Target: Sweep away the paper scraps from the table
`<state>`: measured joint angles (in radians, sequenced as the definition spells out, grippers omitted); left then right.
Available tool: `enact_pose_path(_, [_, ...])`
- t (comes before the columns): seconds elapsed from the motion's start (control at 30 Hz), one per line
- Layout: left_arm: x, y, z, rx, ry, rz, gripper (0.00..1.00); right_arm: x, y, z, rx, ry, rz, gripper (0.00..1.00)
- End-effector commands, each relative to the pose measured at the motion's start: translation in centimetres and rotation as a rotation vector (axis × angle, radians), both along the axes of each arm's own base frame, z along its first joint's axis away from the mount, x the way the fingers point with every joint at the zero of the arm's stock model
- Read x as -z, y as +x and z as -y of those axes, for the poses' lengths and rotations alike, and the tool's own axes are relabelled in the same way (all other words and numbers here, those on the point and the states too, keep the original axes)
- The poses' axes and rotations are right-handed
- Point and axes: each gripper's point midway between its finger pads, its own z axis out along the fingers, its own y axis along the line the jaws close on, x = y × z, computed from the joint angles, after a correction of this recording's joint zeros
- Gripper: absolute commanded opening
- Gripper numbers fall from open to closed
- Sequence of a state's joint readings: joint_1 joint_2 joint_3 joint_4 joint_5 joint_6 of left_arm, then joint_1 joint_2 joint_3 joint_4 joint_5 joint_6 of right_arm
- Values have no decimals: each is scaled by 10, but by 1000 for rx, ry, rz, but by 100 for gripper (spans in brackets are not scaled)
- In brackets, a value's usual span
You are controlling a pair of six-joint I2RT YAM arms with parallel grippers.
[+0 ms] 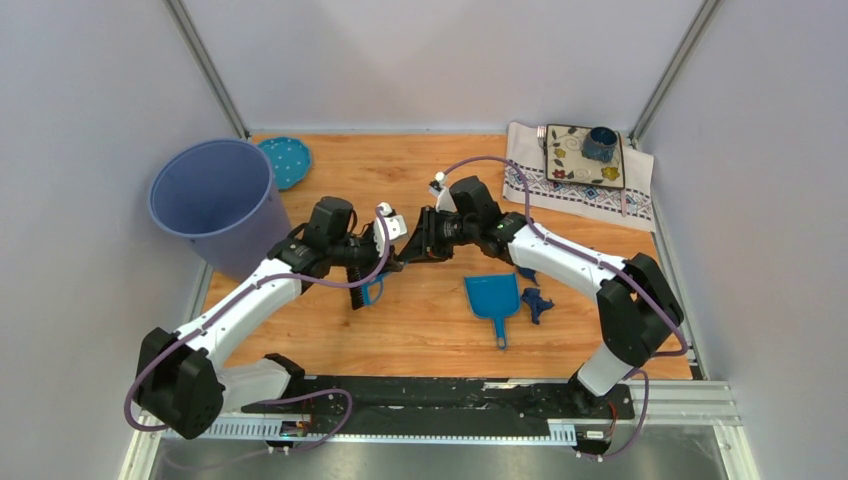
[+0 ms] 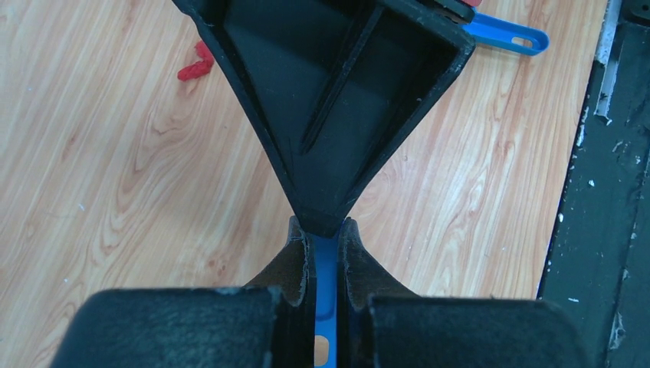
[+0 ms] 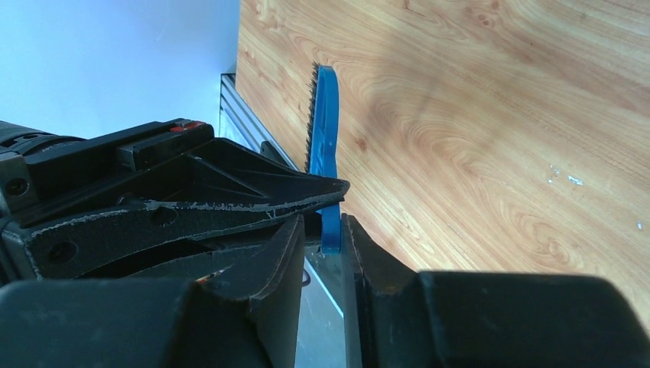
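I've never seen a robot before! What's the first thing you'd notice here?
Two robot arms meet mid-table, the left gripper and right gripper both around one little blue brush. A blue dustpan lies just right of them, and a big blue bucket stands at the back left.

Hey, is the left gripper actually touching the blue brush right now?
Touching. The left wrist view shows the left gripper with its fingers pressed against both sides of the blue brush, with no gap on either side.
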<state>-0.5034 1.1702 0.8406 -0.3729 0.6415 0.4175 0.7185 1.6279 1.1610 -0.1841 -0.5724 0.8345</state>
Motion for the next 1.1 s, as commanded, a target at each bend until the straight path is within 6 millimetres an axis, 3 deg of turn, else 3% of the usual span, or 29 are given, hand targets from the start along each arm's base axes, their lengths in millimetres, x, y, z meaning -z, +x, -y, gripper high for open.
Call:
enact_pose_path(0.0, [-30, 4, 16, 53, -87, 85, 0, -15, 5, -5, 30, 43, 39, 26])
enact_pose_path(0.4, [-40, 7, 20, 60, -114, 120, 0, 2, 13, -8, 74, 15, -6, 28])
enact_pose_path(0.47, [-41, 9, 19, 52, -113, 128, 0, 1, 11, -11, 66, 33, -14, 22])
enact_pose_path(0.5, [-41, 9, 19, 52, -114, 129, 0, 2, 9, -11, 62, 35, -20, 7])
enact_pose_path(0.53, [-41, 9, 19, 52, -114, 131, 0, 1, 9, -12, 61, 40, -20, 0])
enact_pose_path(0.77, [-34, 6, 18, 67, -105, 129, 0, -13, 8, 5, 106, 11, 61, 0])
enact_pose_path(0.8, [-31, 4, 16, 73, -94, 122, 3, -15, 8, 8, 104, 1, 86, 0])
enact_pose_path(0.83, [-26, 1, 15, 76, -85, 115, 22, -21, 8, 10, 104, 0, 106, 0])
enact_pose_path(0.93, [-14, -6, 11, 109, -58, 112, 50, -33, 5, 17, 95, -18, 153, 0])
enact_pose_path(1.07, [5, -12, 3, 157, -2, 143, 56, -44, 0, 20, 76, -32, 175, 0])
